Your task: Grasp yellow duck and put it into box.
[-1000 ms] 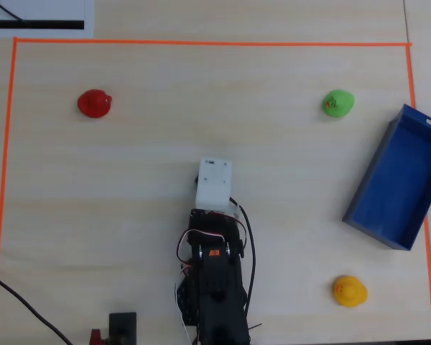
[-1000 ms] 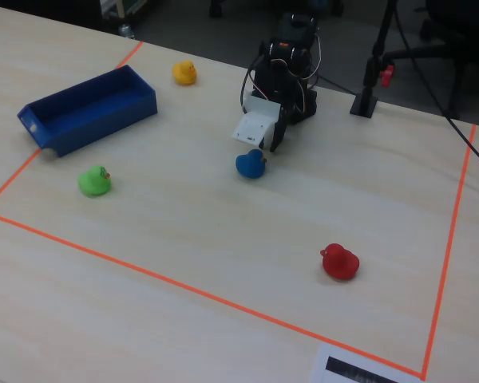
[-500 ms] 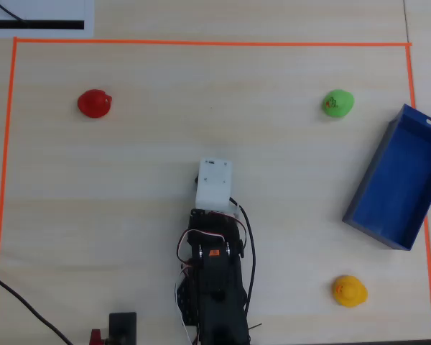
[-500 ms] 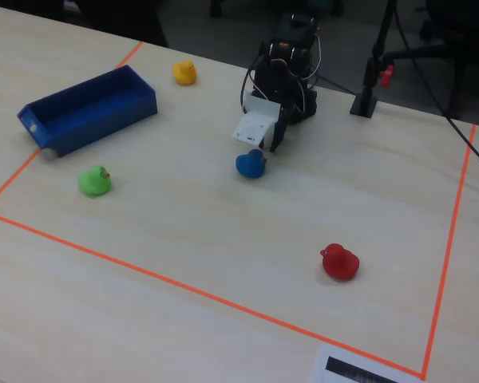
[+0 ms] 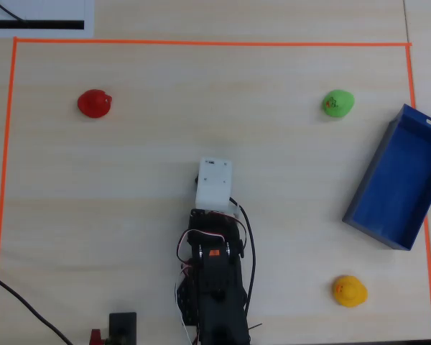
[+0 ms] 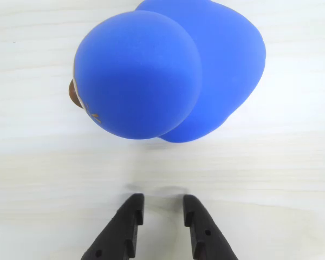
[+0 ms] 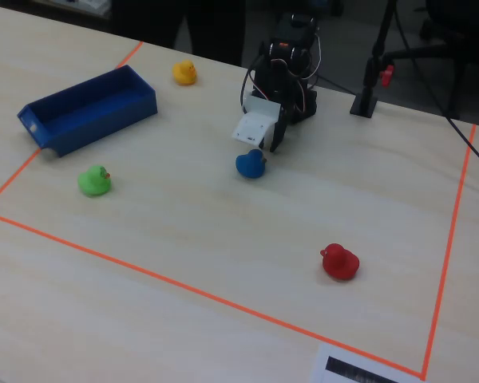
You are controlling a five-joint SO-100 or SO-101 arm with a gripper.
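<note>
The yellow duck [image 5: 349, 290] sits alone at the lower right of the overhead view; in the fixed view it [image 7: 184, 73] is at the top, left of the arm. The dark-blue box [image 5: 401, 180] lies empty at the right edge, above the duck, and at the upper left in the fixed view [image 7: 104, 120]. My gripper [image 6: 161, 203] is open and empty, low over the table centre, far from the yellow duck. Right in front of its fingertips sits a blue duck [image 6: 162, 76], also seen in the fixed view [image 7: 251, 164].
A green duck [image 5: 338, 103] is at the upper right and a red duck [image 5: 94, 103] at the upper left. Orange tape [image 5: 201, 42] frames the work area. The arm base [image 5: 214, 302] stands at the bottom centre, with a black stand [image 7: 367, 100] beside it.
</note>
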